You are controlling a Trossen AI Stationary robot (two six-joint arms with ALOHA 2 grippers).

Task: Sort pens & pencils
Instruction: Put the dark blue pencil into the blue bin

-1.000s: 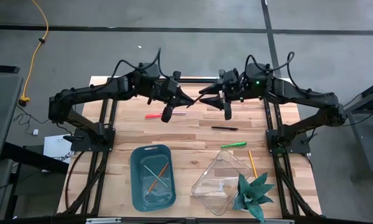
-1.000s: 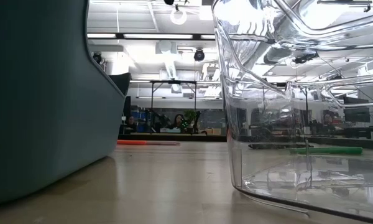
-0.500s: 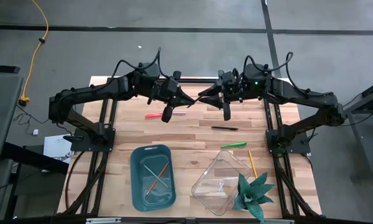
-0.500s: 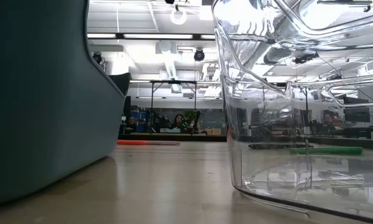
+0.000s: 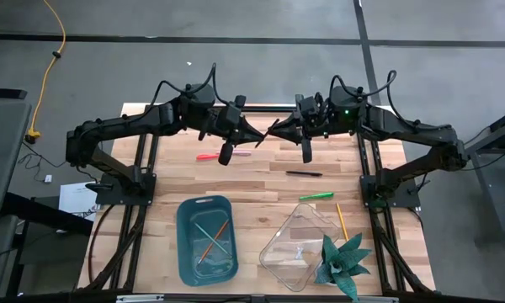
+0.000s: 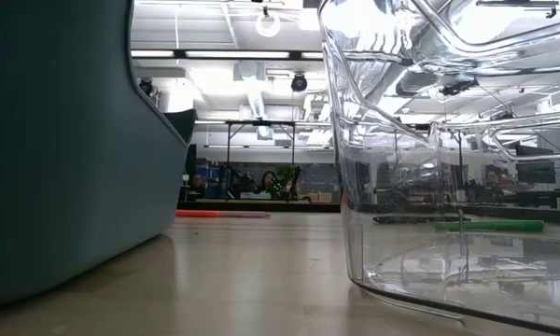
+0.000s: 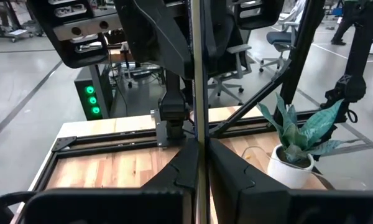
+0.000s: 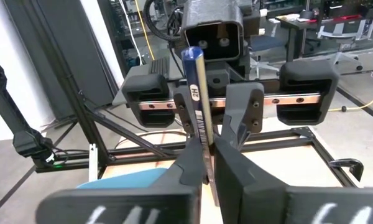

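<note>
High above the table's far edge my left gripper (image 5: 256,136) and right gripper (image 5: 279,131) face each other, both shut on one thin dark-blue pencil (image 8: 196,93) marked 2H, which also shows in the left wrist view as a slim stick (image 7: 200,74). On the table lie a red-orange pen (image 5: 209,156), a black pen (image 5: 304,173), a green pen (image 5: 316,196) and an orange pencil (image 5: 341,220). Two pencils lie crossed in the teal bin (image 5: 185,252). My left gripper pinches the pencil's shaft (image 7: 200,134) between its two fingers, coming level from the table's left, with the fingers across the pencil. The pencil stands nearly upright, clear of the table. My right gripper pinches the same shaft (image 8: 202,146) between its two fingers, coming level from the table's right, with the fingers across it. The pencil's upper end (image 8: 191,55) rises above the fingers.
A clear plastic container (image 5: 299,246) and a potted plant (image 5: 341,261) stand at the near right, beside the teal bin. In the low view the bin wall (image 6: 65,140) and the clear container (image 6: 448,140) fill the foreground. Bare wood lies between the pens.
My right gripper has shut on the pencil that my left gripper holds. Both arms have stayed in place, and the pencil has kept its place between them.
</note>
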